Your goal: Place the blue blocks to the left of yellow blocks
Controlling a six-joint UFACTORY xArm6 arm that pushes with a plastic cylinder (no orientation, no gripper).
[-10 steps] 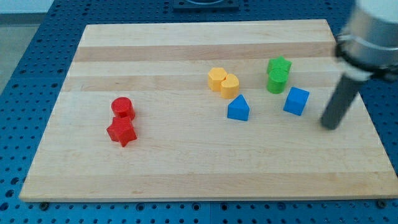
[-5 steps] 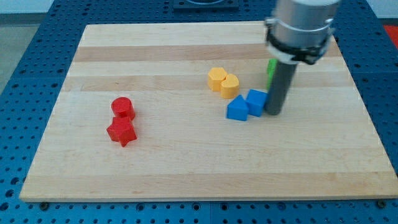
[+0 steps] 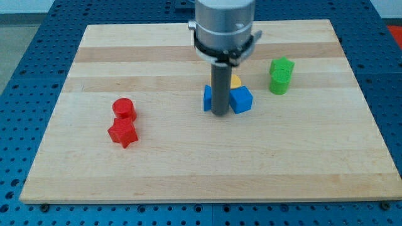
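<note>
My tip [image 3: 219, 113] rests on the board near its middle, between two blue blocks. A blue block [image 3: 207, 98] shows only as a sliver on the rod's left side. A blue cube [image 3: 241, 100] touches the rod on its right. Of the yellow blocks, only a small piece [image 3: 235, 81] shows behind the rod, just above the blue cube; the rest is hidden by the rod and arm.
A green star [image 3: 282, 64] and a green cylinder [image 3: 280, 81] stand together at the view's right. A red cylinder [image 3: 124, 108] and a red star [image 3: 122, 132] stand together at the view's left. The wooden board [image 3: 207, 176] lies on a blue perforated table.
The rod swept from the view's right to the middle, pushing the blue cube left. It now stands between the two blue blocks and covers most of the yellow blocks.
</note>
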